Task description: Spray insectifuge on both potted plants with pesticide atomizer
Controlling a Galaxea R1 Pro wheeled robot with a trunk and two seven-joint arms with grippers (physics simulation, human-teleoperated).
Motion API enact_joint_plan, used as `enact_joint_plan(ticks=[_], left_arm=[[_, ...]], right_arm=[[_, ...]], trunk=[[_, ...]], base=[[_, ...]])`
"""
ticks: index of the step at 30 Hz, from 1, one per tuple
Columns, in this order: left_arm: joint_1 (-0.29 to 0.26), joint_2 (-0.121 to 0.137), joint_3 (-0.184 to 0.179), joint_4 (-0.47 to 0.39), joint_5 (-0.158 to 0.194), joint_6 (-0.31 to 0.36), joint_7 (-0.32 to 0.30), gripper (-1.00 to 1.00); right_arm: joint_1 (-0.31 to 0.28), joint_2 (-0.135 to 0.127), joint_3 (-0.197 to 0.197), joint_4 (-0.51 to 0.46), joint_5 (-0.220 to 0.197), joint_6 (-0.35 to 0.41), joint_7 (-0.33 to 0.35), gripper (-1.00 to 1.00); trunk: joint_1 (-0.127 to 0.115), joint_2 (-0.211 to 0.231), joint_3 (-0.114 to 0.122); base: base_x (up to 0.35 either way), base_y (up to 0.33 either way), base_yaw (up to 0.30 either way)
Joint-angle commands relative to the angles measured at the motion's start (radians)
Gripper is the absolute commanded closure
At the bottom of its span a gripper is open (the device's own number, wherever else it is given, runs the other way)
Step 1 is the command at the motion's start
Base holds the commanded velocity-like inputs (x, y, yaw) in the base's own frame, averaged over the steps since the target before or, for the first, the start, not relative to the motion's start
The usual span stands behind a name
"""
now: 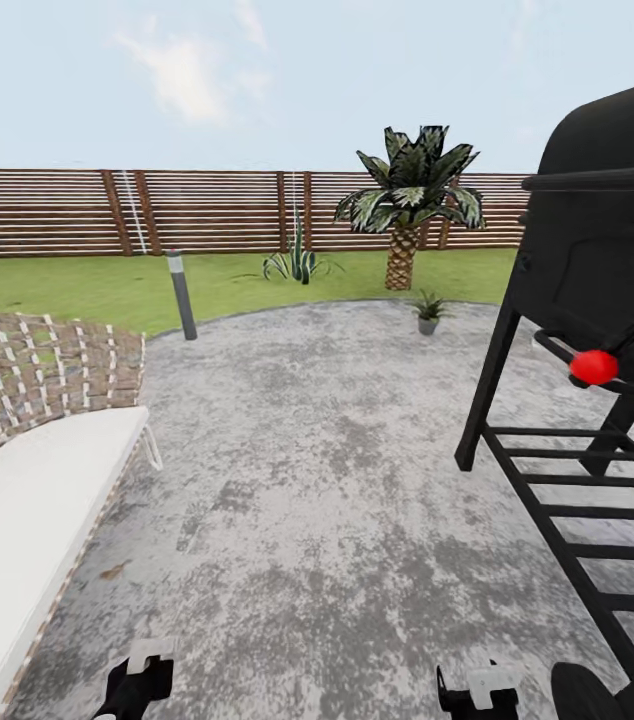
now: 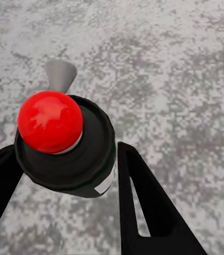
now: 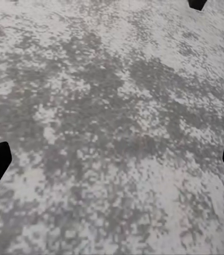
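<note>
Gripping pesticide atomizer between left pincer fingers; upright.

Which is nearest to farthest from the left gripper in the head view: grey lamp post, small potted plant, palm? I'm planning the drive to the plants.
1. The grey lamp post, at the patio's left edge, is nearest the left gripper.
2. The small potted plant, at the patio's far right edge.
3. The palm, on the lawn by the fence.

Mottled rough stone patio; slatted wood fence; glossy red atomizer top.
</note>
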Motion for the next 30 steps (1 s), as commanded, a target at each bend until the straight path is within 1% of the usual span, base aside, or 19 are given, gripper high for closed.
enact_joint_plan(ticks=[1,11,30], left_arm=[[-0.001,0.001,-0.009,0.000,0.007,-0.003,0.005,1.00],[-0.001,0.004,-0.009,0.000,0.007,-0.002,-0.002,1.00],[-0.001,0.001,-0.009,0.002,0.007,-0.003,-0.002,1.00]], right_arm=[[-0.001,0.000,-0.007,0.001,0.011,-0.003,-0.004,-1.00],[-0.001,0.002,-0.007,0.000,0.006,-0.003,-0.007,-1.00],[-0.001,0.002,-0.008,0.000,0.006,-0.003,-0.004,-1.00]], trunk=[[0.000,0.000,-0.001],[0.000,0.000,-0.001],[0.000,0.000,-0.001]], base=[[0.335,0.000,0.000],[0.335,0.000,0.000],[0.335,0.000,0.000]])
